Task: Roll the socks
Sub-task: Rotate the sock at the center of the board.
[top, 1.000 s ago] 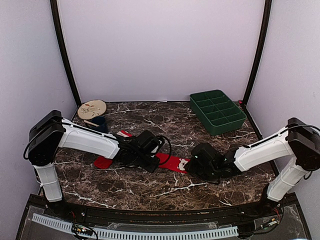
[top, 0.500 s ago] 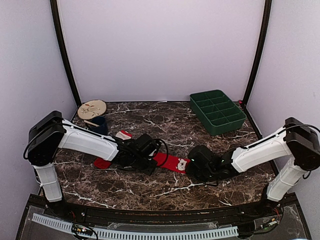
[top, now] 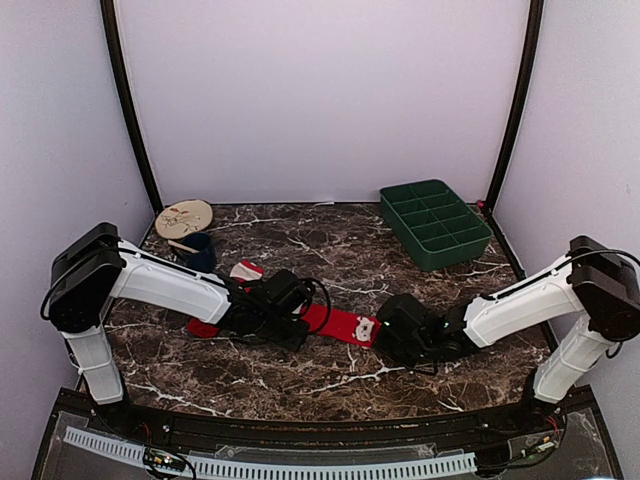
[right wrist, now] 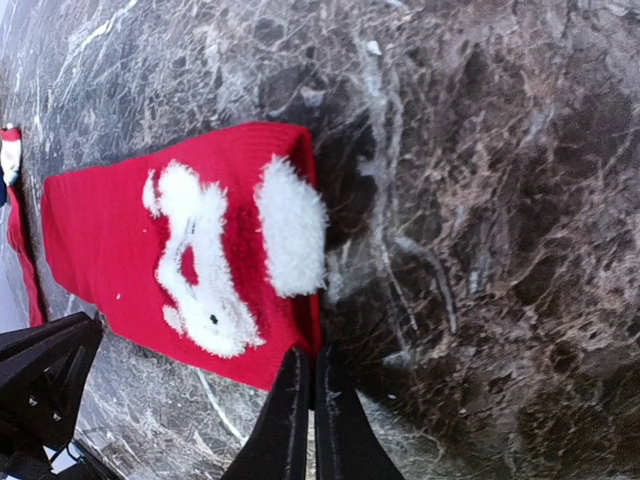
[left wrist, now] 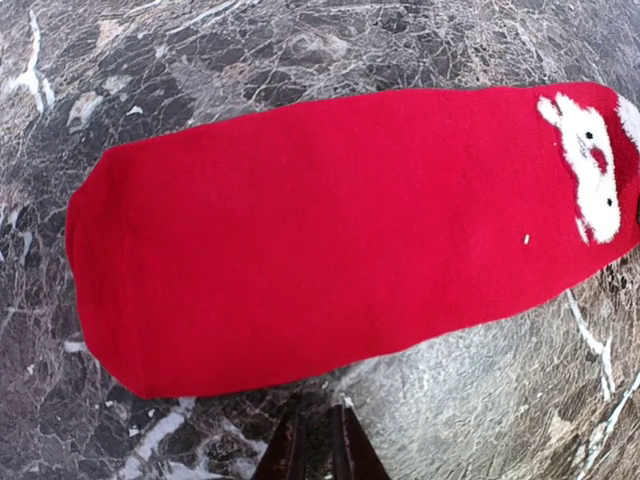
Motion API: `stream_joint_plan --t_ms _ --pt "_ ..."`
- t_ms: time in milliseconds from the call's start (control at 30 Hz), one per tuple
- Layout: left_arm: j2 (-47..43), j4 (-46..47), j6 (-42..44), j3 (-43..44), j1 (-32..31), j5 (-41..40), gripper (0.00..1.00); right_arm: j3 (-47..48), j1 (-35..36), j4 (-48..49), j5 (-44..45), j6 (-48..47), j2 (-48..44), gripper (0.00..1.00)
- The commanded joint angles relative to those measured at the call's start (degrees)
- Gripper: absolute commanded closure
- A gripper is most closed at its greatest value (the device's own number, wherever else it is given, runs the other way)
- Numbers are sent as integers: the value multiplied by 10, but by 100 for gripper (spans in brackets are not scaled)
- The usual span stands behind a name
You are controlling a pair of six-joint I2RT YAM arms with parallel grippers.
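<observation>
Both arms are down low over the dark marble table (top: pixel 330 385), one at each side of the flat red fabric sock with the white fluffy figure (top: pixel 338 322). That sock lies stretched out left to right in the middle of the table, figure end on the right. It is not rolled at all yet.

Right gripper (right wrist: pixel 308 368) first: fingers clenched tight, tips right on the near corner of the figure end, just beside the white fluffy patch. Whether a fold of fabric is caught between them, I cannot tell. That corner looks like the place to start a roll, so my read is that it is going for the first turn.

The left gripper (left wrist: pixel 318 428) sits at the sock's near long edge, about midway along, with its fingers pinched almost together. There's no cloth visibly between them. It looks placed to pin or steady the strip so the fabric does not slide as the right end is turned.

The second red sock with a white-and-pink end (top: pixel 243 270) lies to the left, mostly hidden under the left arm, also unrolled. The green plastic compartment tray (top: pixel 455 252) sits at the far right, and the round wooden disc (top: pixel 184 217) and dark blue cup (top: pixel 198 250) at the far left, all well apart from the action.
</observation>
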Motion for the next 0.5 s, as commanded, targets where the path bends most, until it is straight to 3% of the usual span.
stream_joint_plan --t_ms 0,200,467 --pt "-21 -25 -16 -17 3 12 87 17 5 -28 17 -18 -6 99" --pt "-44 -42 -29 -4 5 15 84 60 5 -91 33 -77 -3 100" --pt "-93 -46 -42 37 24 54 71 152 4 -200 62 -184 28 100"
